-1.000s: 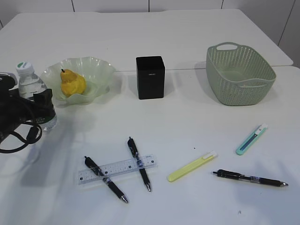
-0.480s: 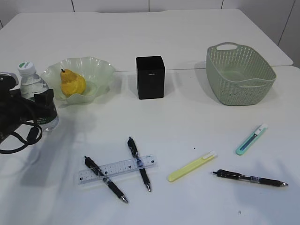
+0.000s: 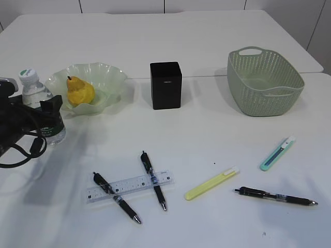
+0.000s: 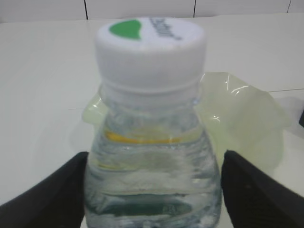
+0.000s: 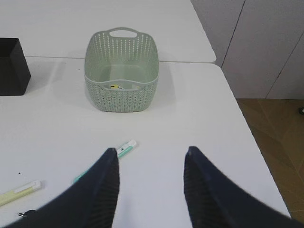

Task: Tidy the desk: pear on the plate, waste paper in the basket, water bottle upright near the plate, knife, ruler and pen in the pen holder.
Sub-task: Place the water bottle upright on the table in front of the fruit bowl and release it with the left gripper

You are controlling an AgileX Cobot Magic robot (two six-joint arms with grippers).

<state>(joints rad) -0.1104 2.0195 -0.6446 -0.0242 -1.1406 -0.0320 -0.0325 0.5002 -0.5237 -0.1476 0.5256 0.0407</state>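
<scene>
While the water bottle (image 3: 37,106) stands upright on the tabletop (image 3: 207,129) just left of the plate (image 3: 106,82), my left hand (image 4: 152,190) sits spread around it, fingers (image 4: 47,197) clear of its sides. My right hand (image 5: 149,190) hangs spread and empty above the near right tabletop. On the plate lies the pear (image 3: 79,92); inside the basket (image 5: 121,76), the waste paper (image 5: 114,87).

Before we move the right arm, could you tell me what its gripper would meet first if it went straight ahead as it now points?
Probably the teal knife on the desk, lying just ahead of the open right gripper; beyond stands the basket. Depth is unclear.
</scene>
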